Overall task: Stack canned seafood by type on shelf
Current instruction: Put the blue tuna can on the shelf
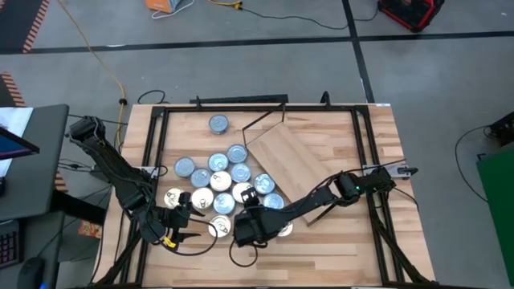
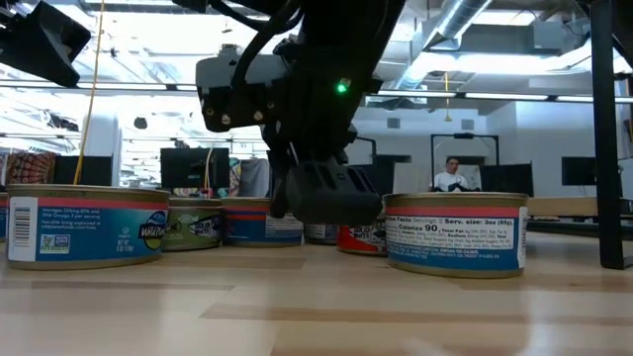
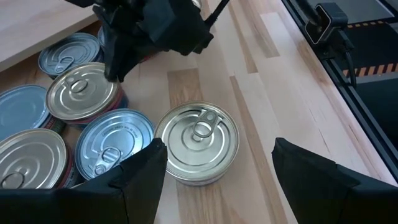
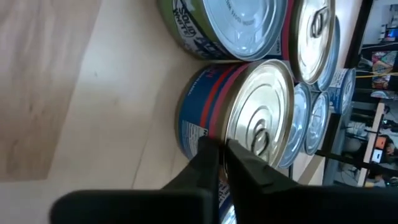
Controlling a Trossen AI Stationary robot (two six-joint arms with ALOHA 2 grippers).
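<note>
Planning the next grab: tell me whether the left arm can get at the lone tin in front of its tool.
Probably yes. The left tool is open, its fingers either side of the lone tin, with bare table beyond. A blue-lidded tin crowds one side, so that finger's gap is tight.

Four views around the cluster of flat round silver-lidded tins [image 1: 218, 181]

Overhead looks straight down; low camera sits level, close before them; both wrist cameras peer closely at those tins from opposite sides.
</note>
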